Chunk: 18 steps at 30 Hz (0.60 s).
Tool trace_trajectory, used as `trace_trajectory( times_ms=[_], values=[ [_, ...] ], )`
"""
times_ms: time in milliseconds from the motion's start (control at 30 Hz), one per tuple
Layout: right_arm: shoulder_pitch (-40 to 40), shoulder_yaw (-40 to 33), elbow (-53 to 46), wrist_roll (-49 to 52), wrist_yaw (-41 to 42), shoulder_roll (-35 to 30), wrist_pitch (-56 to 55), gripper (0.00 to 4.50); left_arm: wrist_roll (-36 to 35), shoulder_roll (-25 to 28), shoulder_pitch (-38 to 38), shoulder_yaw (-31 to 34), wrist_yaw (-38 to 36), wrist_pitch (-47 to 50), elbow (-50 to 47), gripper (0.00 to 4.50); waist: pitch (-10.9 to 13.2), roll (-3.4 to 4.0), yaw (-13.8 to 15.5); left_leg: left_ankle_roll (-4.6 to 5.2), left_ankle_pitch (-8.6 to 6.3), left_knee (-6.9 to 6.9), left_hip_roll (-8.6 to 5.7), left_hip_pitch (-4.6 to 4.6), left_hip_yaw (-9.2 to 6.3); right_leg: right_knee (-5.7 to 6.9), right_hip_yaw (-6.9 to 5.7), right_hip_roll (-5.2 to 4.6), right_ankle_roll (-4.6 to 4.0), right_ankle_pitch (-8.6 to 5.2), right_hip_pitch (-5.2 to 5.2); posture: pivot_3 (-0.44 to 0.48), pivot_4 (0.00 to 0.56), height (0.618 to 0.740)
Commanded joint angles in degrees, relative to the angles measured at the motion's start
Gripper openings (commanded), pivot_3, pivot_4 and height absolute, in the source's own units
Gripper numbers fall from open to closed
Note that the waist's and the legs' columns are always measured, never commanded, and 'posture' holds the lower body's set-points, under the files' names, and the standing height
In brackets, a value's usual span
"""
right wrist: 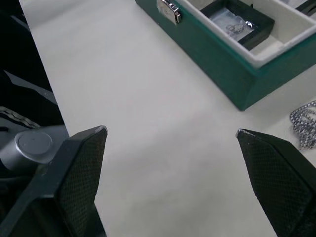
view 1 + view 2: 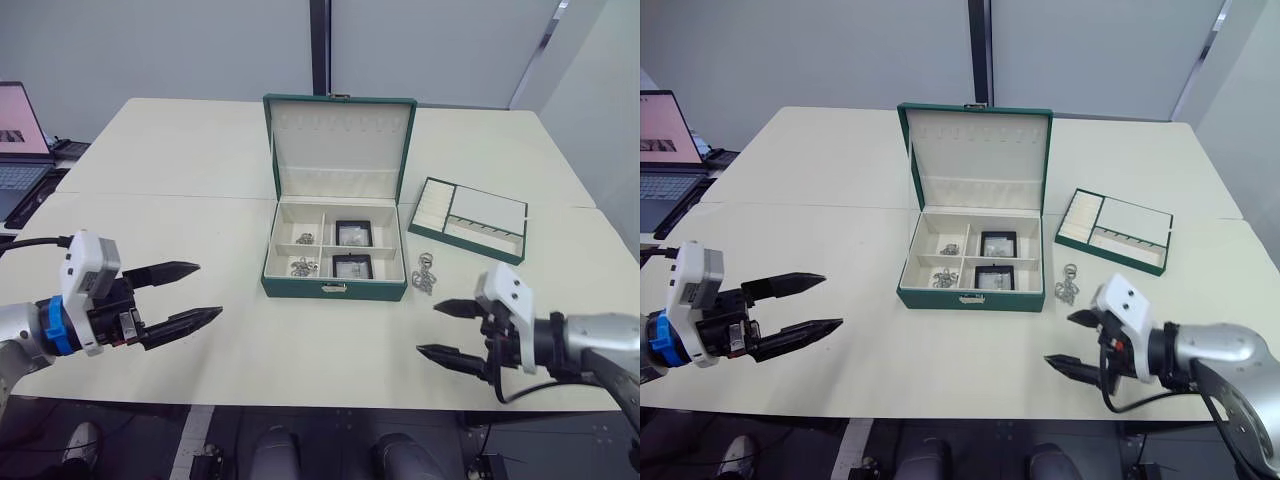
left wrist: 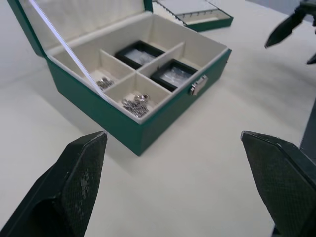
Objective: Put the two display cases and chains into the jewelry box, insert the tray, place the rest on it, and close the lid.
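The dark green jewelry box [image 2: 335, 286] stands mid-table with its lid [image 2: 340, 150] upright and open. Its right compartments hold the two display cases [image 2: 352, 233] [image 2: 351, 266], and its left ones hold silver chains [image 2: 305, 238] [image 2: 303, 267]. Another chain bunch [image 2: 424, 275] lies on the table just right of the box. Further right and slightly behind sits the tray [image 2: 465, 244], outside the box. My left gripper [image 2: 209, 289] hovers open, left of the box near the front edge. Front right of the box, my right gripper [image 2: 427, 328] is open and empty, a little short of the loose chain.
A laptop [image 2: 20, 130] sits off the table's far left. The cream table [image 2: 180, 160] has a seam running across behind the box, and its front edge lies just below both grippers.
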Motion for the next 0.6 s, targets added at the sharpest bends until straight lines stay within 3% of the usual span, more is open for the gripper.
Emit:
trace_trajectory(
  times_ms=[33, 267, 467, 600],
  values=[
    [7.1, -3.4, -2.3, 0.7, -0.3, 0.3, -6.9, 4.44, 2.6, -1.1, 3.9, 3.9, -2.9, -4.4, 2.5, 4.50, 0.0, -0.01, -0.1, 0.00, 0.00, -0.01, 0.00, 0.00, 0.01, 0.00, 0.02, 0.00, 0.00, 0.00, 0.00, 0.000, 0.150, 0.740],
    [13.3, -3.9, 1.2, 1.0, 0.0, -2.6, -14.4, 4.44, 3.9, -0.3, 4.3, 4.0, -5.7, -7.8, 6.7, 4.50, -0.1, -0.22, 0.0, 0.00, 0.00, 0.04, -0.01, 0.11, -0.04, 0.00, -0.05, -0.01, 0.00, 0.00, -0.08, 0.000, 0.150, 0.740],
    [13.5, -4.0, 2.4, 2.6, -0.7, -3.6, -16.6, 4.44, 2.2, -0.4, 2.3, 3.4, -6.7, -7.2, 6.1, 4.50, -0.2, -0.34, 0.1, 0.00, 0.00, 0.03, -0.02, 0.08, -0.06, -0.01, -0.06, -0.01, 0.00, 0.00, -0.02, 0.000, 0.150, 0.740],
    [9.1, -5.2, 4.7, 6.0, -2.8, -3.5, -15.3, 4.44, 0.3, 1.0, -1.4, 0.4, -7.1, -5.4, 4.0, 4.50, -0.2, -0.34, 0.1, 0.00, 0.00, 0.03, -0.01, 0.08, -0.05, 0.00, -0.05, 0.00, -0.01, 0.00, -0.02, 0.000, 0.150, 0.740]
  ],
)
